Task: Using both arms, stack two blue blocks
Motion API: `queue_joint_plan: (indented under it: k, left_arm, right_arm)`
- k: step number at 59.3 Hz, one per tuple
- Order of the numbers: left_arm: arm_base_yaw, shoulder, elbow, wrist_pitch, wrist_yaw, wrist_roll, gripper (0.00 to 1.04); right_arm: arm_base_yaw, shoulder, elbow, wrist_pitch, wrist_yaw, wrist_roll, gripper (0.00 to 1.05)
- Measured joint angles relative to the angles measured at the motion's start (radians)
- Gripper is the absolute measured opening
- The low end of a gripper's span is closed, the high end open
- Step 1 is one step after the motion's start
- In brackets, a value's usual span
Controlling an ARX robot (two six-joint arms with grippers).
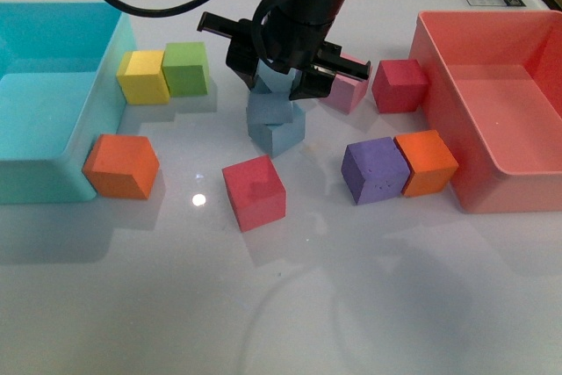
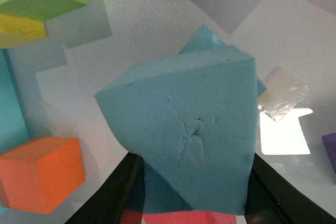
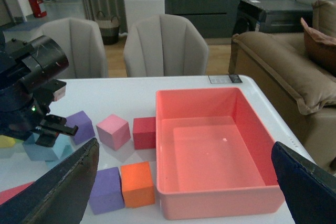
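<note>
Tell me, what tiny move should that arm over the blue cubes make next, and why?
Probably open the left gripper gently. Its fingers clasp the upper blue block, which seems to sit on the lower blue block, though twisted, so the lower one's corners poke out in the left wrist view. Letting go would likely leave the stack standing.

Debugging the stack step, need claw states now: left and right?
Left claw: closed on the upper blue block.
Right claw: open, holding nothing.
</note>
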Motion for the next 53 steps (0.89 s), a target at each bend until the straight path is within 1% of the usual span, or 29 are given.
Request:
queue_joint_plan:
  k: [18,25,39,44,53]
  left_arm:
    - [-0.002,0.031,0.049,-0.022,0.001,0.014,0.41]
    - [-0.002,0.032,0.05,-0.021,0.012,0.016,0.61]
    - [-0.002,0.026,0.027,0.013,0.019,0.021,0.97]
    - [-0.002,0.017,-0.007,0.031,0.022,0.023,0.95]
    - [0.002,-0.024,-0.076,0.064,0.023,0.025,0.96]
  right_arm:
    - [0.0,0.0,0.0,0.0,0.0,0.0,0.96]
    - [0.0,0.0,0.0,0.0,0.0,0.0,0.96]
    - [0.0,0.0,0.0,0.0,0.0,0.0,0.96]
    - [0.0,0.0,0.0,0.0,0.0,0.0,0.96]
    - [0.0,0.0,0.0,0.0,0.0,0.0,0.96]
